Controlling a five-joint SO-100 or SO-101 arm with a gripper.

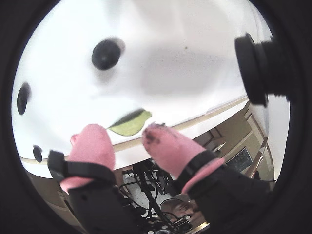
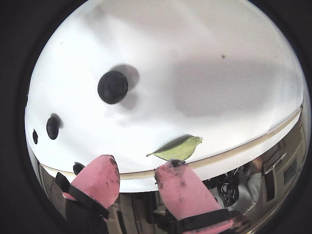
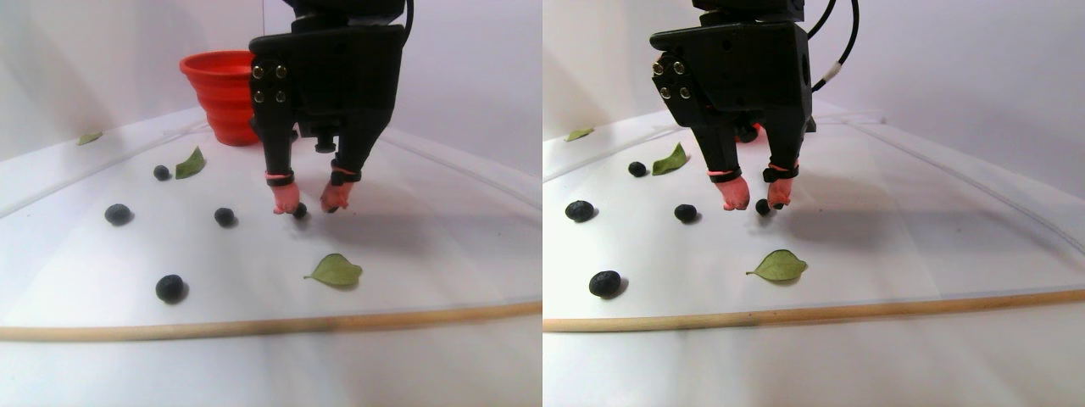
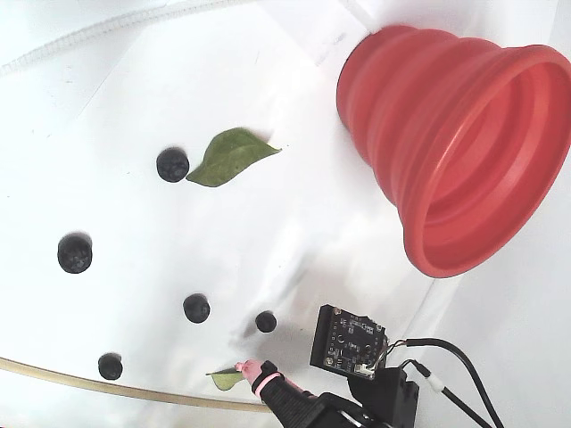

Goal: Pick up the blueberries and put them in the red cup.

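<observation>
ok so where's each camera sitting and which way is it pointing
A wrist view: rides the arm, looks past the pink fingertips at a berry and a leaf.
Another wrist view: rides the arm, looks down at the same leaf; pink fingertips show.
Stereo pair view: low at the table's front edge, faces the gripper and red cup.
Fixed view: overhead, looks down on cup and berries.
Both wrist views share leaf and biggest berry.

We see bright white table surface point(image 3: 441, 254), pale wooden strip point(image 3: 271, 322) along near edge, plain white wall point(image 3: 85, 51) across upper frame, soft even light.
</observation>
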